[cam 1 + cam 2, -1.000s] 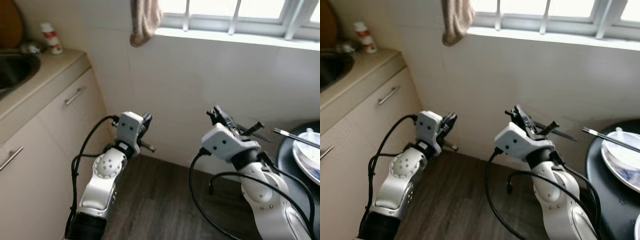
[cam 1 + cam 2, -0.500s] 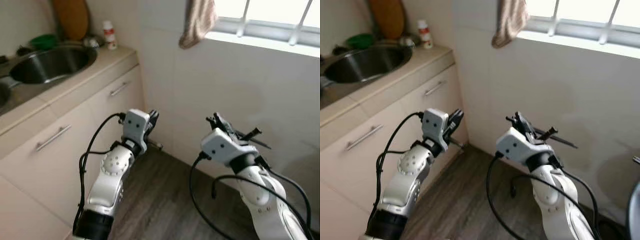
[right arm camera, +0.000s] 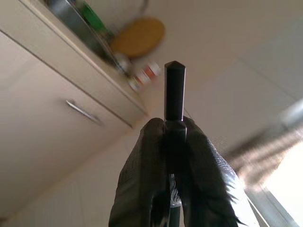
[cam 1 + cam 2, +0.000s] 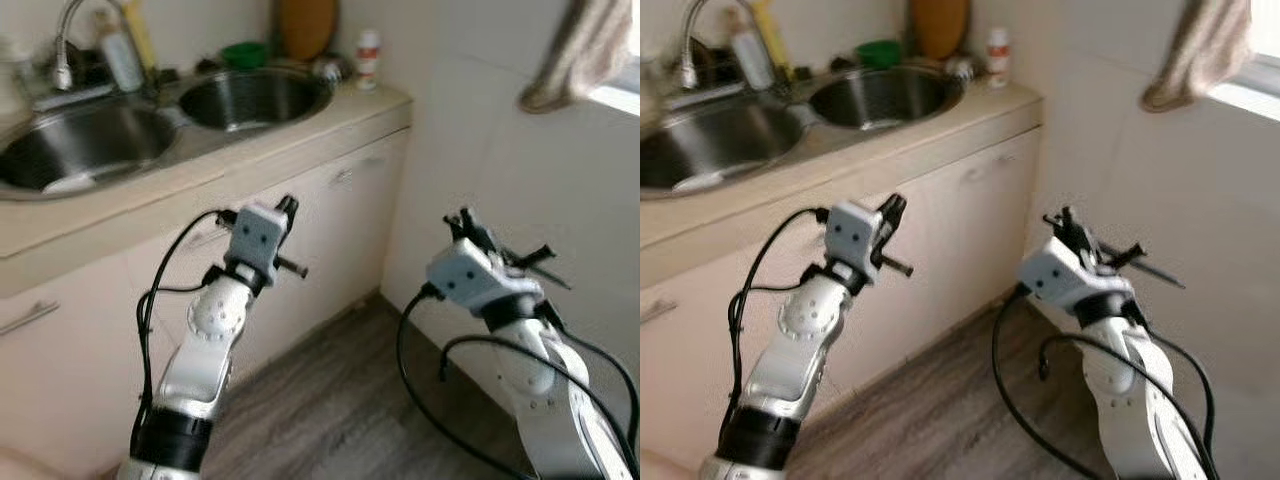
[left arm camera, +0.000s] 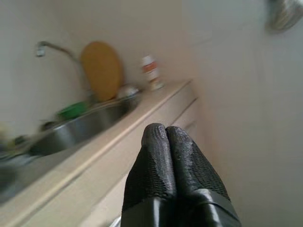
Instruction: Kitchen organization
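Beige cabinets [image 4: 330, 230] under a double sink [image 4: 150, 120] are faced. The left gripper [image 5: 166, 137] is pressed together, empty. A black stick [image 3: 174, 90] is clamped by the right gripper [image 3: 173, 130].

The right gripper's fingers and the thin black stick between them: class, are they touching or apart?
Touching. In the right wrist view the right gripper has both fingers pressed against the thin black stick, which pokes out past their tips.

Two steel sink basins [image 4: 255, 95], one tap [image 4: 66, 45], one small red-and-white bottle [image 4: 368, 58], one round wooden board [image 4: 305, 25], one green bowl [image 4: 243, 54], one hanging cloth [image 4: 580, 55] and perhaps two blurred bottles [image 4: 120, 55] by the tap are counted.
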You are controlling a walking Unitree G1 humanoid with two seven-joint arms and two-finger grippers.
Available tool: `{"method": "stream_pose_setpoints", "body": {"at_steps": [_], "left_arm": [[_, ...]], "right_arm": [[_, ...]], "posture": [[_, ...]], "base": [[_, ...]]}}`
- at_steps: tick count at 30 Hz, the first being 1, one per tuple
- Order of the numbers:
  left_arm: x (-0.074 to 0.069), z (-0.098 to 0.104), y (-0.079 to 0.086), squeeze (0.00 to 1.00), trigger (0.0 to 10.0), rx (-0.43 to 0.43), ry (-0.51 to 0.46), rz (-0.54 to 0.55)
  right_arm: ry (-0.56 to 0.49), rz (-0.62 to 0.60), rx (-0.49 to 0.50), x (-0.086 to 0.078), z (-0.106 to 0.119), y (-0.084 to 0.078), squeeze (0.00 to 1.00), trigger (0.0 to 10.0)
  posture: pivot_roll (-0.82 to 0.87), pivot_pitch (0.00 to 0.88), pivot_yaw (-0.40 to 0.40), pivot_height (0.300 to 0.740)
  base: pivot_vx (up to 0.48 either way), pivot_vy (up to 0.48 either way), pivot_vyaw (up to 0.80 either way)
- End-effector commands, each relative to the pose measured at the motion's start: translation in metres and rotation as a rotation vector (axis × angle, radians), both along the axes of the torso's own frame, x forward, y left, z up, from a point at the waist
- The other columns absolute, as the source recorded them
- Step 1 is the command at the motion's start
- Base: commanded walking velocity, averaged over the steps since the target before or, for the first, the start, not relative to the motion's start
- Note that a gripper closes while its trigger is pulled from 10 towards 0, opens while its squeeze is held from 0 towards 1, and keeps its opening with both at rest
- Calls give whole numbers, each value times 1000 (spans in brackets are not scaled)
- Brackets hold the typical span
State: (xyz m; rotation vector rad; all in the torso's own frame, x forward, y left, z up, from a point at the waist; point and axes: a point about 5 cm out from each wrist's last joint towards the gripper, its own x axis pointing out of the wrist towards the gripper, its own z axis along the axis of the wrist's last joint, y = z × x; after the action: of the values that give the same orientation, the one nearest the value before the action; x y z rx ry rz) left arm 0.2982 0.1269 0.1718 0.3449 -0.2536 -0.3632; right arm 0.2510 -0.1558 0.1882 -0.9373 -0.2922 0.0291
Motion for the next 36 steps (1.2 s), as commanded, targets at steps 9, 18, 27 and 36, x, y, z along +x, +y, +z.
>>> {"method": "stream_pose_setpoints", "body": {"at_steps": [9,18,27,36], "left_arm": [[-56,-31,36,0,10000,49,297,235],[-51,-22,28,0,10000,13,265,221],[-49,0,24,0,10000,-48,146,176],[-49,11,24,0,10000,-82,76,180]], "right_arm": [[-16,-12,-27,2,-2,-9,0,10000],[-77,23,-50,18,11,-4,0,10000],[-165,8,38,27,27,-7,0,10000],[-252,-23,58,29,41,-10,0,10000]], "posture": [[111,0,-21,740],[122,0,-38,740],[133,0,-43,740],[130,0,-50,740]], "base": [[0,0,800],[0,0,800],[28,0,711],[425,0,0]]}}
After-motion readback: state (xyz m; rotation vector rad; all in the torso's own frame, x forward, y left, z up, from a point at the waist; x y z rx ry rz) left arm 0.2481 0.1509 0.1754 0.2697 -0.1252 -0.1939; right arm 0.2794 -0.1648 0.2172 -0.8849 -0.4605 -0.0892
